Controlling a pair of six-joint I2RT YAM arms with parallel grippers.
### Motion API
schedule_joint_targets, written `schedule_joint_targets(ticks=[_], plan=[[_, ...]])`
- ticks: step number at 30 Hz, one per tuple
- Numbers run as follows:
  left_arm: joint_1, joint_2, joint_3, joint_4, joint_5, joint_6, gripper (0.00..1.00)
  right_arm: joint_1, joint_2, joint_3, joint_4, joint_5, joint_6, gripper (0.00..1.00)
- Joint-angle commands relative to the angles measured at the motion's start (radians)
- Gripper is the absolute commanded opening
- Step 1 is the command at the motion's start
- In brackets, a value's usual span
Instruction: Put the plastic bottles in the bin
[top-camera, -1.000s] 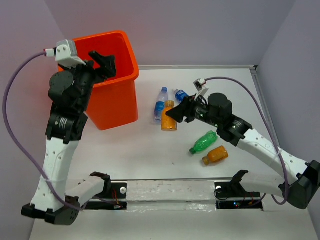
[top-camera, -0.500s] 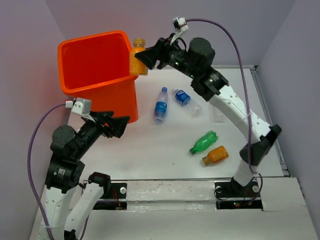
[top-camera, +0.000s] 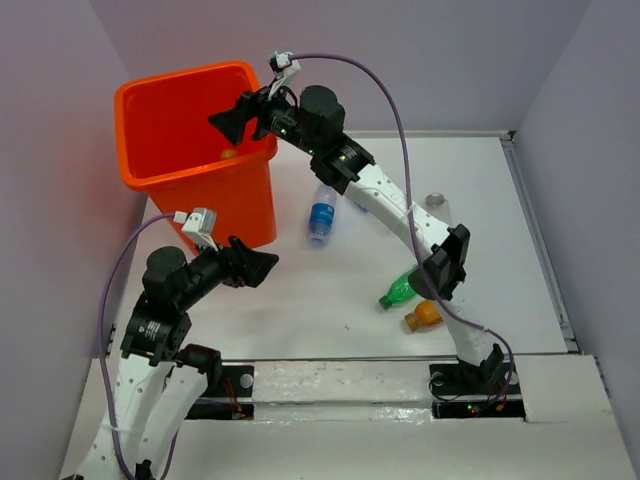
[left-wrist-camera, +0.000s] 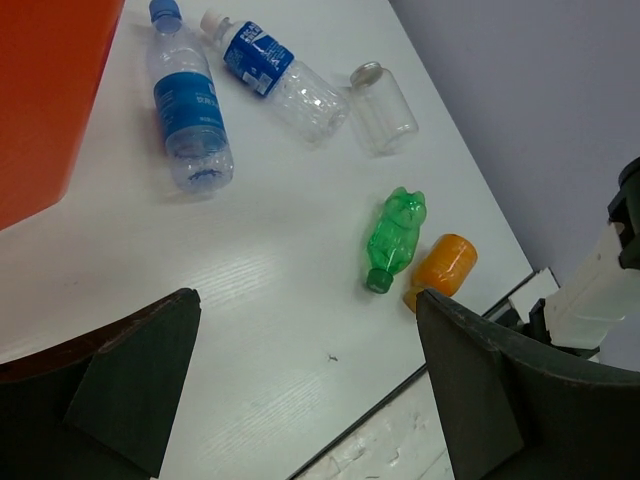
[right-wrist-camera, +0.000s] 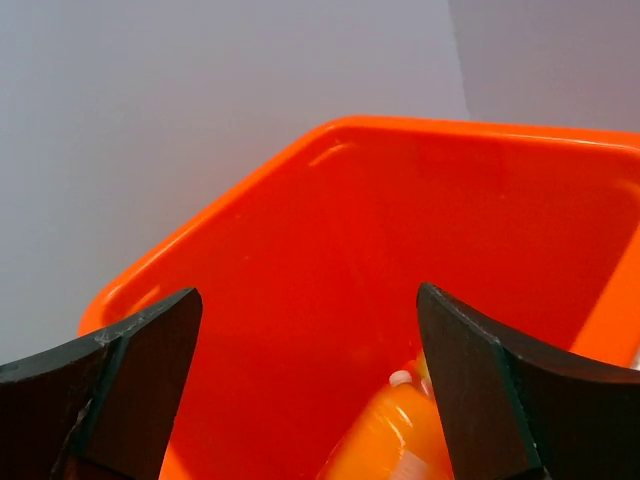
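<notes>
The right end effector (top-camera: 232, 120) hangs spread wide and empty over the mouth of the bin (top-camera: 180, 75). An orange bottle (right-wrist-camera: 385, 440) lies inside, just below it. The left end effector (top-camera: 262, 266), also spread wide and empty, hovers above the table (left-wrist-camera: 250, 300), with the green bottle (left-wrist-camera: 395, 238) and second orange bottle (left-wrist-camera: 445, 265) lying apart from it.

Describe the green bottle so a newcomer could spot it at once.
Start at the tall orange bin at far left, then cross the white table toward its near right. There a small green bottle lies on its side beside a stubby orange bottle. It is the only green thing; the rest are clear bottles or orange.
</notes>
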Motion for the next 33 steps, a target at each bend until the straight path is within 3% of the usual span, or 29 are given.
schedule_joint_targets(ticks=[1,4,6,11,14,17,20,27,33], plan=[[-0.026,0.03,-0.028,0.098,0.017,-0.029,0.99,0.031,-0.163,-0.052,0.077,0.012,-0.085,0.94],[-0.072,0.054,-0.042,0.129,-0.046,-0.045,0.99,0.031,-0.258,-0.149,0.057,-0.011,-0.104,0.93],[-0.163,0.08,-0.045,0.157,-0.138,-0.069,0.99,0.031,-0.326,-0.236,0.053,-0.014,-0.116,0.91],[-0.448,0.177,-0.043,0.226,-0.425,-0.123,0.99,0.022,-0.611,-0.638,0.053,0.036,-0.17,0.89],[-0.542,0.261,-0.023,0.25,-0.565,-0.134,0.99,0.013,-0.742,-0.824,0.068,0.065,-0.161,0.88],[-0.657,0.372,0.019,0.278,-0.761,-0.129,0.99,0.002,-0.974,-1.159,0.12,0.127,-0.144,0.86],[-0.752,0.494,0.073,0.298,-0.917,-0.115,0.99,-0.018,-1.108,-1.336,0.148,0.211,-0.106,0.85],[-0.777,0.824,0.258,0.318,-1.123,-0.049,0.99,-0.171,-1.412,-1.752,0.12,0.197,0.011,0.84],[-0.737,1.056,0.44,0.273,-1.241,0.012,0.99,-0.232,-1.581,-1.853,0.022,0.216,0.036,0.84]])
